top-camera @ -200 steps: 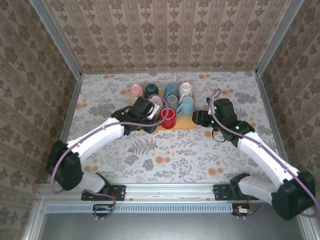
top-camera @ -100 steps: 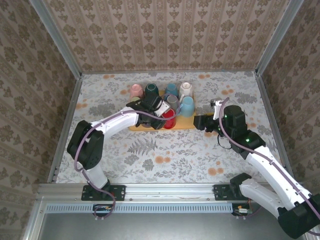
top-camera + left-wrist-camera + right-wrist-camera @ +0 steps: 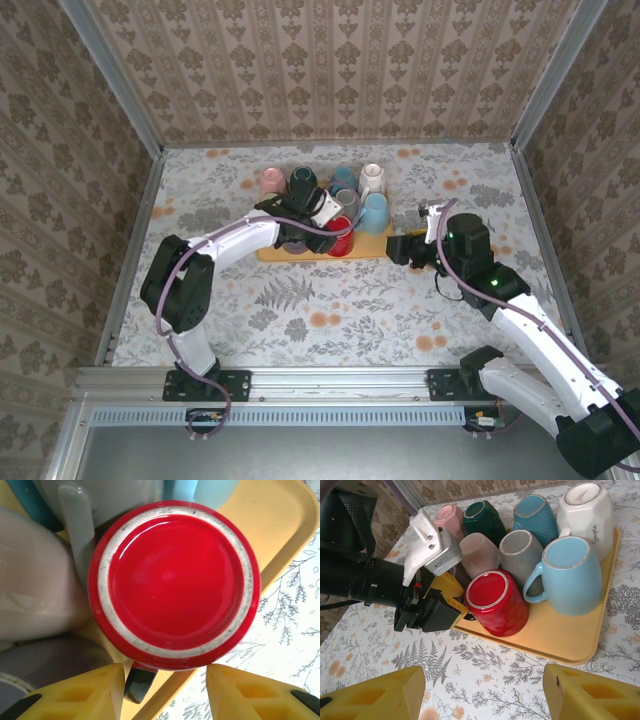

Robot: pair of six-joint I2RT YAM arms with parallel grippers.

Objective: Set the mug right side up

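Left gripper (image 3: 165, 687) hovers at the red mug (image 3: 175, 577), yellow fingers apart beside its base, holding nothing; right gripper (image 3: 482, 692) gapes wide and empty, off the tray (image 3: 570, 645); the red mug stands base-up at the yellow tray's near edge; floral tablecloth (image 3: 330, 290), wallpapered walls (image 3: 340, 70); ten mugs crowd one tray, all upturned, grey mug (image 3: 520, 550) and pale pink mug (image 3: 480, 552) pressing the red.
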